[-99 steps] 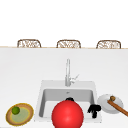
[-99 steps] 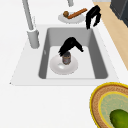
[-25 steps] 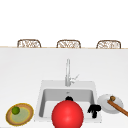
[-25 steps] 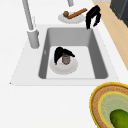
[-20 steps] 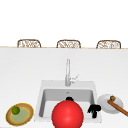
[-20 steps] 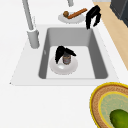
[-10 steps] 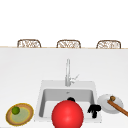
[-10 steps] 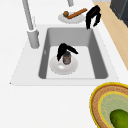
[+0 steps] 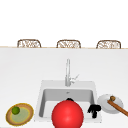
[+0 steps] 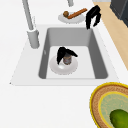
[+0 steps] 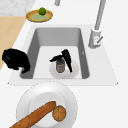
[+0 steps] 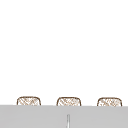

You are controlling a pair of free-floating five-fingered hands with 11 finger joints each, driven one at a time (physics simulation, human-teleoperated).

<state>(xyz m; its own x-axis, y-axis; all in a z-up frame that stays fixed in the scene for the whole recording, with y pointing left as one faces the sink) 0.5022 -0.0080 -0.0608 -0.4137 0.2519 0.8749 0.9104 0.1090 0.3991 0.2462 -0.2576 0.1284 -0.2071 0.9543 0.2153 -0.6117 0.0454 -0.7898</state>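
Note:
In the sink (image 9: 75,94) a small brown jar (image 10: 67,60) stands upright on a white plate (image 10: 57,69). My left hand (image 10: 63,53) arches over the jar, fingers down one side and thumb across the other, not yet gripping it. The right side view has the same hand (image 11: 67,58), jar (image 11: 60,66) and plate (image 11: 75,71). From the front, a sliver of the left hand (image 9: 70,99) peeks over a red ball. My right hand (image 9: 94,109) hangs idle over the sink's front right corner, fingers relaxed and holding nothing; it also appears in both side views (image 10: 93,15) (image 11: 15,60).
A large red ball (image 9: 67,115) blocks the sink's front in the front view. The faucet (image 9: 67,72) rises behind the basin. A woven plate (image 9: 25,115) with a lime (image 9: 16,110) lies left. A white plate (image 11: 37,97) with a baguette (image 11: 33,115) and a roll (image 11: 59,113) lies right.
The left hand has come down over the jar. The jar, its plate and the right hand have not moved.

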